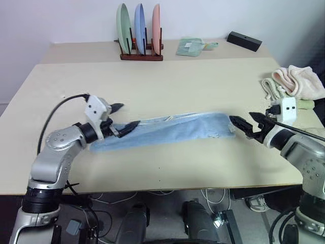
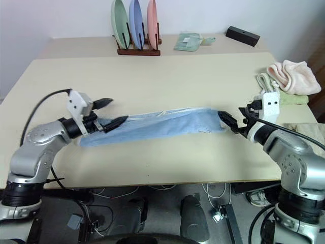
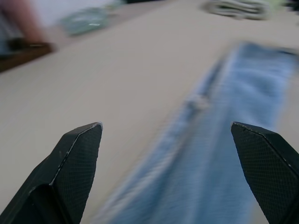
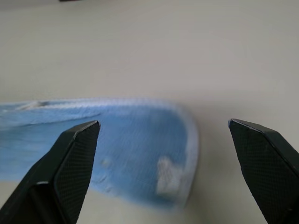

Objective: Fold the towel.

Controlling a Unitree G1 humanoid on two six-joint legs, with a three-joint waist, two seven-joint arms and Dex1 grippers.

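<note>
Towel: the light blue towel [image 1: 165, 130] lies on the desk [image 1: 167, 81] as a long narrow band, folded lengthwise, running from my left side to my right and rising slightly toward the right end. Its pale stitched trim shows along the far edge.
Left tool: my left tool [image 1: 124, 118] is spread wide and holds nothing. It sits over the left end of the towel, both fingers well above the cloth.
Left wrist view: my two fingertips [image 3: 79, 154] stand wide apart, with the blue band running away between them across the bare desk.
Right tool: my right tool [image 1: 249, 123] is also spread wide and empty. It sits over the right end of the towel, pointing back toward it.
Right wrist view: the rounded right end of the towel [image 4: 140, 149] lies flat on the desk between my open fingers, with a small pale tag near the corner.
Plate rack: a dark wooden rack [image 1: 141, 53] at the far edge holds three upright plates, green, blue and pink.
Mint cloth: a small folded green cloth [image 1: 190, 47] lies right of the rack.
Black box: a flat black box [image 1: 244, 40] sits further right.
Bundled towels: a pink-and-cream bundle [image 1: 297, 84] rests near the desk's right edge, well apart from the blue towel.
</note>
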